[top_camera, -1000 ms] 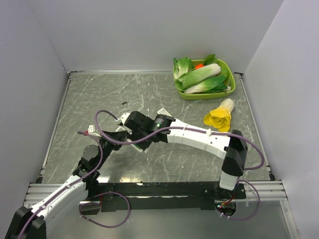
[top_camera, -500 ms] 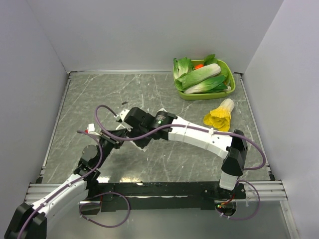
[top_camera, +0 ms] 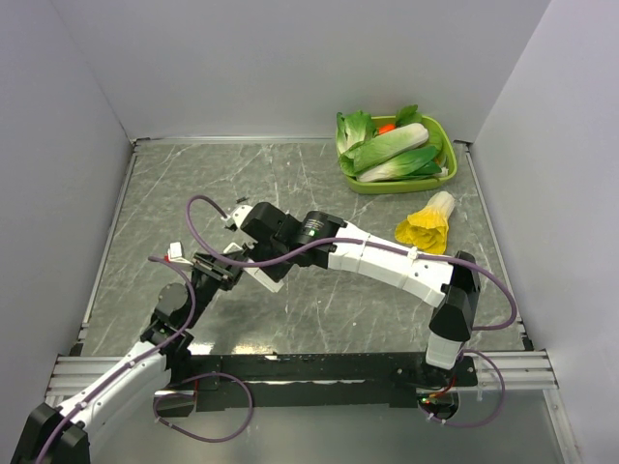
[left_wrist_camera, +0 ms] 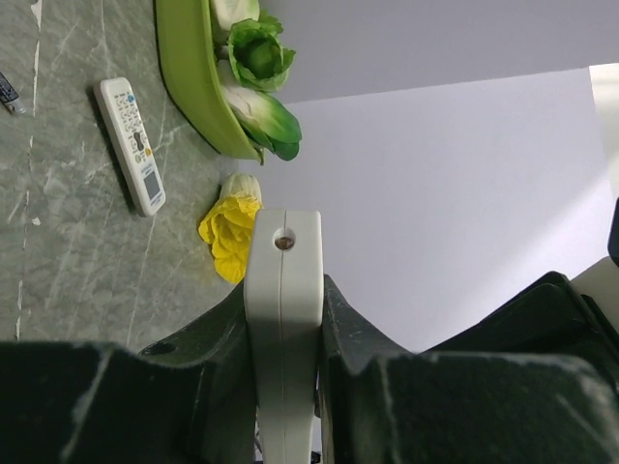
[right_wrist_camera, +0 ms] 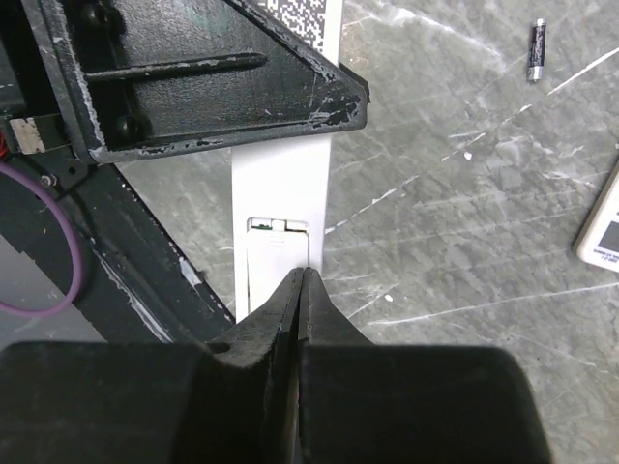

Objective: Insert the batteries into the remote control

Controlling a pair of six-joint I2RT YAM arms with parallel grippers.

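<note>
My left gripper [left_wrist_camera: 282, 387] is shut on the slim white remote control [left_wrist_camera: 282, 319], gripping its edges and holding it off the table. In the right wrist view the remote [right_wrist_camera: 280, 184] shows its back, with the battery compartment [right_wrist_camera: 279, 253] covered by its lid. My right gripper [right_wrist_camera: 304, 275] is shut and empty, its tips over the compartment's lower edge. In the top view the left gripper [top_camera: 208, 267] holds the remote [top_camera: 269, 277] at centre left, and the right gripper [top_camera: 250, 249] is over it. No green batteries are in view.
A wider white remote [left_wrist_camera: 131, 145] with coloured buttons lies flat on the table. A small dark cylinder [right_wrist_camera: 534, 50] with a metal end lies beyond it. A green tray [top_camera: 401, 184] of leafy vegetables stands at the back right, with a yellow-leaved vegetable [top_camera: 426, 224] in front of it.
My right wrist has risen a little over the remote. My left gripper, still holding the remote, has risen slightly.
</note>
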